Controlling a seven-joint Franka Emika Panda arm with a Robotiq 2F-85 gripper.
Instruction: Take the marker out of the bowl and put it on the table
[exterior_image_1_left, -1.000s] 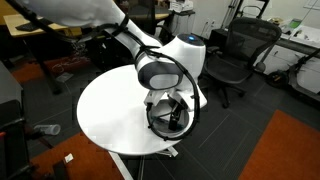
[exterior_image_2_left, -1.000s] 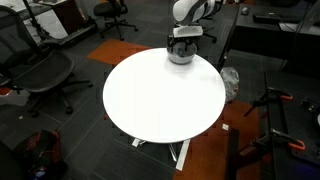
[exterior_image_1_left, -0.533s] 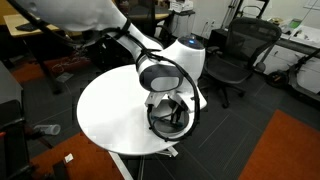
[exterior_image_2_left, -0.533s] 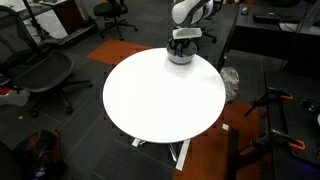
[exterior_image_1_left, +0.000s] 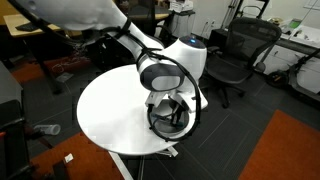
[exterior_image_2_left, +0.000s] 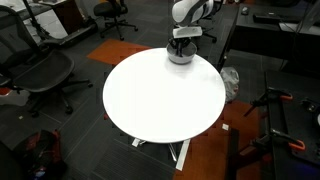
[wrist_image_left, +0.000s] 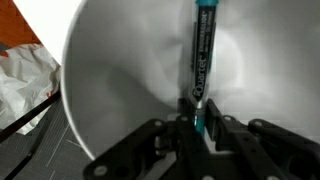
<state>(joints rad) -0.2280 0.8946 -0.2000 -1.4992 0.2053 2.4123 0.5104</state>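
In the wrist view the marker (wrist_image_left: 203, 50), a slim dark stick with teal ends, lies inside the grey bowl (wrist_image_left: 110, 70). My gripper (wrist_image_left: 199, 122) is shut on the marker's near end, its black fingers (wrist_image_left: 219, 132) pressed to both sides. In both exterior views the gripper (exterior_image_1_left: 168, 113) (exterior_image_2_left: 181, 42) reaches down into the bowl (exterior_image_1_left: 170, 130) (exterior_image_2_left: 180, 56), which sits at the edge of the round white table (exterior_image_1_left: 110, 115) (exterior_image_2_left: 160, 95). The marker itself is hidden there by the gripper.
Office chairs (exterior_image_1_left: 232, 55) (exterior_image_2_left: 40, 70) stand around the table. A crumpled white bag (wrist_image_left: 22, 80) (exterior_image_2_left: 229, 82) lies on the floor below the bowl's side of the table. An orange floor patch (exterior_image_1_left: 285, 150) lies beside the pedestal.
The fingers have closed onto the marker's end; the arm has stayed in place over the bowl.
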